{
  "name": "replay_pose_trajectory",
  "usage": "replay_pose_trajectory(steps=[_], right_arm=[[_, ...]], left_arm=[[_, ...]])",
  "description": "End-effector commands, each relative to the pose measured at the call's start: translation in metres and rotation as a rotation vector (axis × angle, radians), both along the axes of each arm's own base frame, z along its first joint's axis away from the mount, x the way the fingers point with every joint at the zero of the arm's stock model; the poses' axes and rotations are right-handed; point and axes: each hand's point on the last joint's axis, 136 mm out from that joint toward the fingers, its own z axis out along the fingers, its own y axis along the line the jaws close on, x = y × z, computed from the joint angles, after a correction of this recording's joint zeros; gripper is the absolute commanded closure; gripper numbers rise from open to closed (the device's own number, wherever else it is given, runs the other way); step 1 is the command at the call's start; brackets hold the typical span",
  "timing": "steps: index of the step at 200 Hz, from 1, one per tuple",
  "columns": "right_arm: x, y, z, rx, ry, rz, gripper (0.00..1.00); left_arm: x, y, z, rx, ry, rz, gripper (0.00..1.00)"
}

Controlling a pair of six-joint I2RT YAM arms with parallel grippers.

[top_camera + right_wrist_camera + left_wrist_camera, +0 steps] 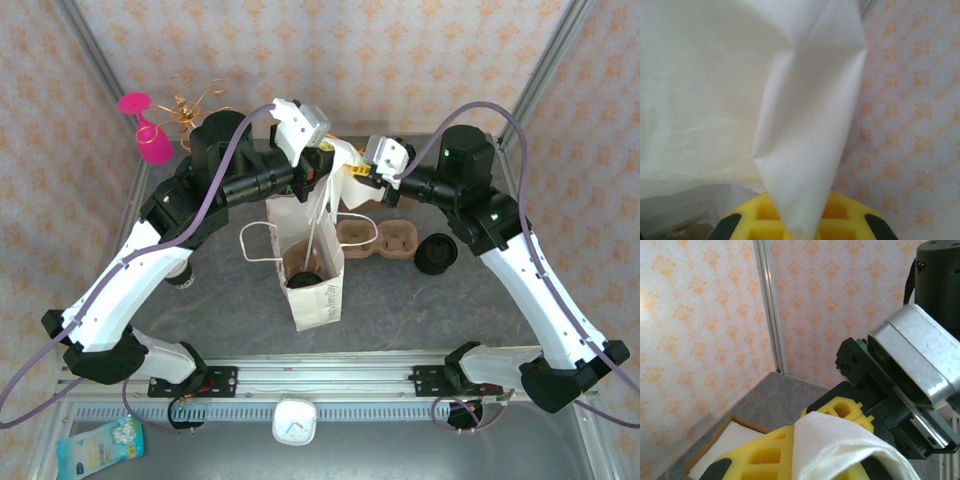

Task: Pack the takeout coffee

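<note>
Inspecting the takeout coffee [303,278] from the overhead camera, I see only its round black lid, inside the open mouth of the white paper bag [322,298]. The cup's wall is hidden by the bag.

The bag stands upright on the table [430,320], directly below the two grippers and slightly toward the arm bases from them.

The left gripper [322,172] and right gripper [362,170] face each other tip to tip above the bag, and a white paper sheet [343,158] is held up between them. In each wrist view the yellow fingers are pressed together with the sheet coming out from between them, so I record both as clamped on the sheet.

Below and to the right gripper's side, a brown cup carrier [377,238] lies just beside the bag, both of its holes vacant. A black round object [437,253] sits just beyond the carrier, under the right forearm. I cannot tell what it is.

In the left wrist view, a brown-edged tray [747,424] of white paper lies below the fingers.
</note>
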Motion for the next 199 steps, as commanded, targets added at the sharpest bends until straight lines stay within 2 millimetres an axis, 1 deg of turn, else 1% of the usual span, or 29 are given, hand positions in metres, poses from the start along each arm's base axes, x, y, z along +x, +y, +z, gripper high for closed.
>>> replay_pose_trajectory(steps=[1, 5, 11, 17, 30, 38, 54, 68, 79, 90, 95, 103, 111, 130, 141, 145, 149, 153, 165, 175, 179, 184, 199], right_arm=[[-0.014, -0.007, 0.018, 0.072, 0.022, -0.012, 1.00], [-0.012, -0.009, 0.020, 0.085, 0.038, -0.028, 1.00], [-0.009, -0.010, 0.022, 0.106, 0.060, -0.053, 1.00], [-0.006, -0.012, 0.024, 0.126, 0.093, -0.077, 1.00], [-0.004, -0.014, 0.023, 0.143, 0.149, -0.104, 1.00], [-0.001, -0.017, 0.023, 0.174, 0.184, -0.131, 1.00], [0.001, -0.023, 0.024, 0.262, 0.252, -0.186, 1.00], [0.013, -0.039, 0.029, 0.401, 0.321, -0.311, 1.00], [0.015, -0.050, 0.032, 0.468, 0.367, -0.378, 1.00], [0.019, -0.058, 0.033, 0.537, 0.434, -0.454, 1.00], [0.020, -0.059, 0.032, 0.551, 0.464, -0.475, 1.00], [0.019, -0.055, 0.028, 0.561, 0.514, -0.505, 1.00], [0.021, -0.058, 0.025, 0.595, 0.554, -0.579, 1.00], [0.020, -0.050, 0.013, 0.645, 0.648, -0.683, 1.00], [0.017, -0.040, 0.007, 0.647, 0.699, -0.726, 1.00], [0.013, -0.038, 0.009, 0.657, 0.707, -0.740, 1.00], [0.015, -0.030, 0.003, 0.642, 0.721, -0.761, 1.00], [0.012, -0.026, 0.003, 0.641, 0.727, -0.774, 1.00], [0.009, -0.019, 0.000, 0.668, 0.760, -0.838, 1.00], [0.004, -0.009, -0.004, 0.662, 0.785, -0.852, 1.00], [0.003, -0.007, -0.007, 0.660, 0.791, -0.873, 1.00], [0.000, -0.006, -0.006, 0.665, 0.787, -0.892, 1.00], [-0.009, 0.001, -0.015, 0.646, 0.786, -0.931, 1.00]], left_arm=[[0.000, 0.018, 0.015, -0.018, -0.045, 0.075, 0.96], [0.001, 0.019, 0.016, -0.019, -0.048, 0.086, 0.87], [0.002, 0.023, 0.017, -0.021, -0.050, 0.103, 0.71], [0.002, 0.026, 0.019, -0.024, -0.054, 0.117, 0.62], [0.001, 0.037, 0.024, -0.033, -0.062, 0.162, 0.52], [0.000, 0.046, 0.026, -0.043, -0.065, 0.198, 0.49], [-0.002, 0.070, 0.028, -0.084, -0.058, 0.294, 0.41], [-0.007, 0.092, 0.024, -0.131, -0.040, 0.374, 0.38], [-0.010, 0.110, 0.019, -0.179, -0.006, 0.440, 0.37], [-0.016, 0.120, 0.016, -0.221, 0.034, 0.465, 0.35], [-0.019, 0.121, 0.013, -0.234, 0.058, 0.464, 0.34], [-0.021, 0.121, 0.007, -0.248, 0.097, 0.456, 0.33], [-0.023, 0.119, 0.001, -0.265, 0.137, 0.448, 0.32], [-0.028, 0.103, -0.015, -0.274, 0.220, 0.371, 0.33], [-0.029, 0.096, -0.024, -0.288, 0.261, 0.339, 0.34], [-0.029, 0.094, -0.027, -0.293, 0.275, 0.330, 0.35], [-0.030, 0.092, -0.030, -0.299, 0.287, 0.321, 0.35], [-0.030, 0.088, -0.033, -0.305, 0.299, 0.308, 0.36], [-0.031, 0.081, -0.044, -0.313, 0.335, 0.280, 0.36], [-0.027, 0.080, -0.054, -0.315, 0.356, 0.296, 0.35], [-0.026, 0.082, -0.058, -0.314, 0.360, 0.311, 0.35], [-0.023, 0.083, -0.062, -0.317, 0.367, 0.328, 0.35], [-0.017, 0.085, -0.070, -0.307, 0.374, 0.363, 0.35]])
